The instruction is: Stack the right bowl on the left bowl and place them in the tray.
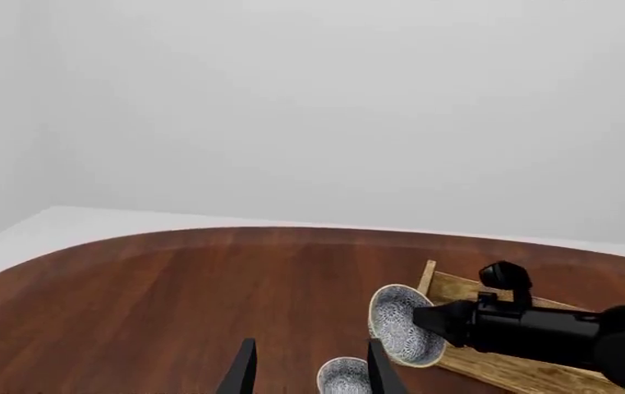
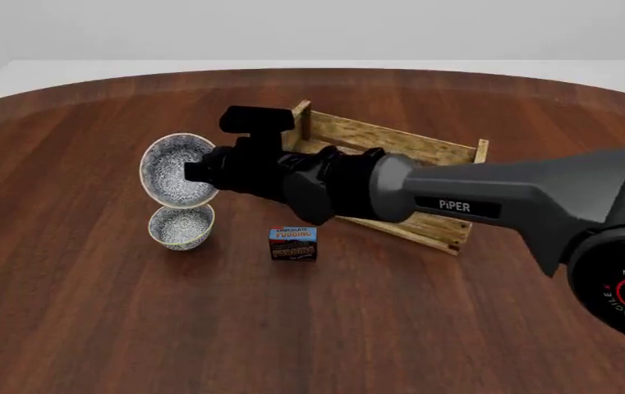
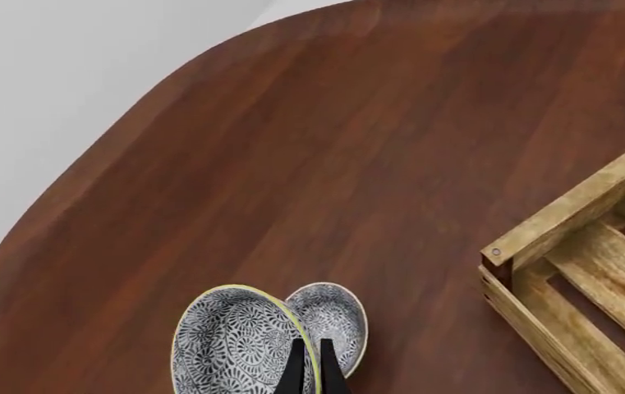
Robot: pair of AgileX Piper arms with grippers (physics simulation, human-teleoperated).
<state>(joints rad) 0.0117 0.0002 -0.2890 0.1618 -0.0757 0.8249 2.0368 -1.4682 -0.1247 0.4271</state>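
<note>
My right gripper (image 2: 196,172) is shut on the rim of the right bowl (image 2: 175,170), a white bowl with blue-grey speckles, and holds it tilted on edge just above the left bowl (image 2: 181,226), which stands upright on the table. In the right wrist view the fingertips (image 3: 296,369) pinch the held bowl's (image 3: 236,341) rim, with the left bowl (image 3: 331,316) behind it. The wooden slat tray (image 2: 391,139) lies to the right, behind the right arm. My left gripper (image 1: 312,379) is open and empty, with the left bowl (image 1: 345,376) beyond its fingers and the held bowl (image 1: 403,324) farther off.
A small dark pudding box (image 2: 292,244) stands on the table just right of the left bowl, in front of the tray. The right arm (image 2: 455,197) stretches across the tray. The tray also shows in the wrist views (image 1: 471,289) (image 3: 586,271).
</note>
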